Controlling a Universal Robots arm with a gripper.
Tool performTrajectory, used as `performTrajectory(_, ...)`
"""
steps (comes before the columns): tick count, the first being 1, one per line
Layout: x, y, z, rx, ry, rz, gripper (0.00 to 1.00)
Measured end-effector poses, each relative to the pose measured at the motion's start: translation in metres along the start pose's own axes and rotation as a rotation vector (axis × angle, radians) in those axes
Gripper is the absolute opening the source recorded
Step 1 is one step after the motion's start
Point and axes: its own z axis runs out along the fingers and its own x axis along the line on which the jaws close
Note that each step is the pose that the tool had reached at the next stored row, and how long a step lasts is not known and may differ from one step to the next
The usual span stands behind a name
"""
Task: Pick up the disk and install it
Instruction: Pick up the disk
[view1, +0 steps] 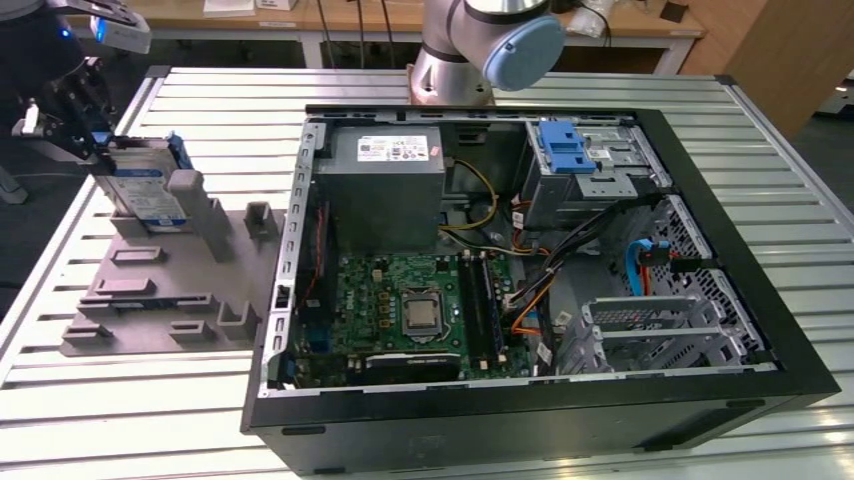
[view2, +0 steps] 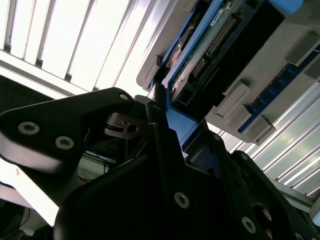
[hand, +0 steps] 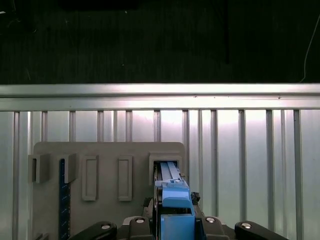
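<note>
The disk, a silver-grey drive with a white-and-blue label in a blue carrier, stands on edge in a slot at the far end of the grey holder block, at the exterior view's left. My gripper sits at the disk's upper edge. In the first wrist view the blue carrier lies between the dark fingers, which press on both its sides. The second wrist view shows the disk's underside running away from the gripper.
An open computer case lies on the slatted metal table, with a grey power supply, a motherboard and a drive cage with a blue latch. The arm's base stands behind it. A blue strip stands in the holder block.
</note>
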Motion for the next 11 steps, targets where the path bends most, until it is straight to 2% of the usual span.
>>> performTrajectory(9,0.0000,0.0000,0.0001,0.0001,-0.0001,0.001,0.38)
performTrajectory(10,0.0000,0.0000,0.0001,0.0001,-0.0001,0.001,0.44)
performTrajectory(11,0.0000,0.0000,0.0001,0.0000,-0.0001,0.001,0.44)
